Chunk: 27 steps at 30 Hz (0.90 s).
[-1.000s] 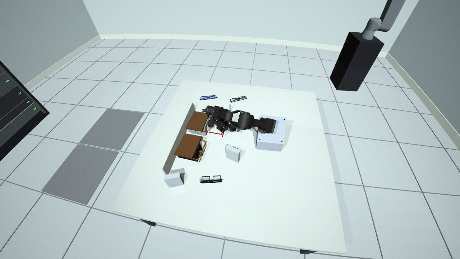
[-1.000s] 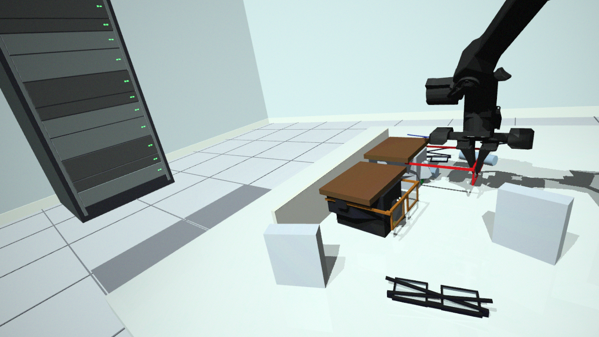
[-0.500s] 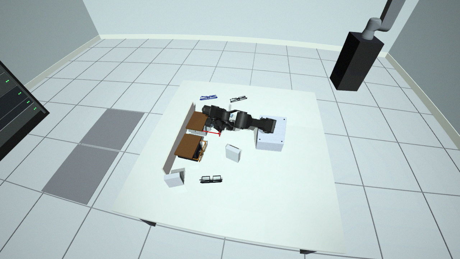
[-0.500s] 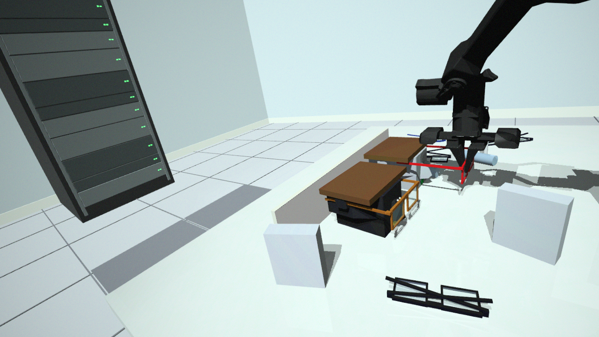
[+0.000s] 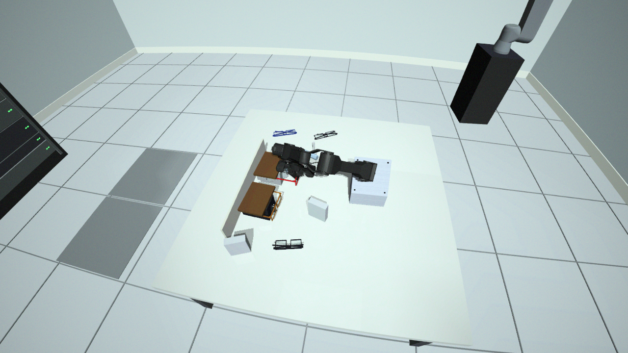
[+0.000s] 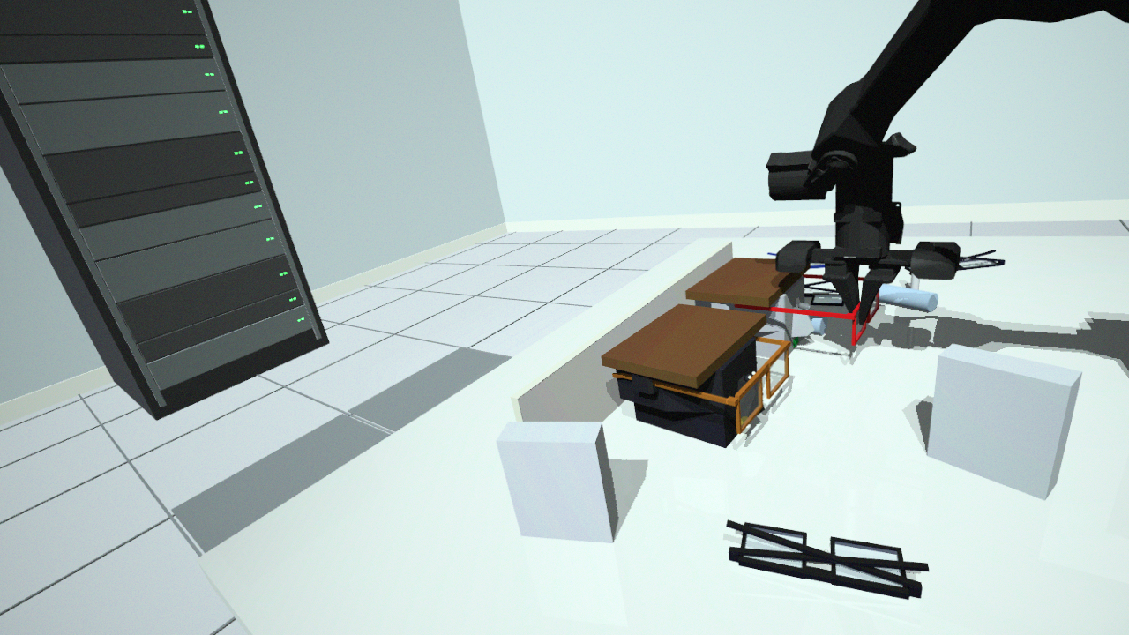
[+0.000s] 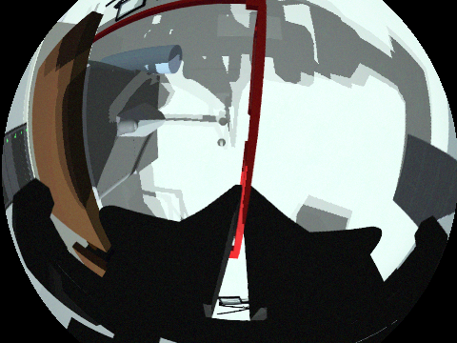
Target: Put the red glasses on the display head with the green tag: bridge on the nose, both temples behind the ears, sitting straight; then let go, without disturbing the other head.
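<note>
My gripper (image 5: 297, 176) (image 6: 862, 314) (image 7: 243, 191) points down and is shut on the front of the red glasses (image 5: 287, 180) (image 6: 805, 310) (image 7: 257, 95). Their temples are open and reach toward the grey display head (image 5: 268, 179) (image 6: 797, 315) (image 7: 109, 100) under the far brown top. The front stands off the face, with a gap to the nose (image 7: 128, 125). The near temple's end reaches the brown top's edge in the exterior view. Whether either temple is behind an ear is hidden. The green tag (image 6: 796, 341) shows low on this head.
The dark head (image 6: 683, 418) wears orange glasses (image 6: 702, 393) nearby. A low wall (image 6: 568, 397) runs behind both heads. A light blue cylinder (image 6: 911, 299) (image 7: 162, 59) lies beyond the gripper. White blocks (image 5: 317, 209) (image 5: 237, 245) stand nearer. Black glasses (image 5: 287, 247) and blue glasses (image 5: 284, 133) lie apart.
</note>
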Each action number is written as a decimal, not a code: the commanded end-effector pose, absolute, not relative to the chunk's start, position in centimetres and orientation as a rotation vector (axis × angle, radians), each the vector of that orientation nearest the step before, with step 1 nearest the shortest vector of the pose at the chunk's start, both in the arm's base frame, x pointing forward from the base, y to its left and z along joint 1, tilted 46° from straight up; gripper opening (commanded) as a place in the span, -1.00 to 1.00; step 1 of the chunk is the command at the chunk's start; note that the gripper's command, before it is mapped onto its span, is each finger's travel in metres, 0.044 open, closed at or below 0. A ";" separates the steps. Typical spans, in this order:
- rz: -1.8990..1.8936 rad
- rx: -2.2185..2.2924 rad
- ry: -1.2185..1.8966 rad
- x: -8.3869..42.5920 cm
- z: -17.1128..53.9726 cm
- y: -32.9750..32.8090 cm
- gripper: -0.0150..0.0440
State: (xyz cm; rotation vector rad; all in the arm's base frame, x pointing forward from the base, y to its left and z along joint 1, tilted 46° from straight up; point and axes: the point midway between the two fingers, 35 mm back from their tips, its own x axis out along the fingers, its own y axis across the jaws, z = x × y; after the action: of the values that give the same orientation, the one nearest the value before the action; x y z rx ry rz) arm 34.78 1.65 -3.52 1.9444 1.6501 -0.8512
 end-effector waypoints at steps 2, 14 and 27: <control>-0.850 1.950 1.649 35.6 -3.7 1.5 -0.49; -0.848 1.951 1.646 37.2 -3.7 1.2 -0.49; -0.847 1.951 1.646 38.9 -3.8 0.9 -0.49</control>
State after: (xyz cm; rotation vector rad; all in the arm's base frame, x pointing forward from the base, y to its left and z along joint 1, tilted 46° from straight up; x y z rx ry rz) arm 38.32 0.97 -3.61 1.9455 1.6412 -0.8455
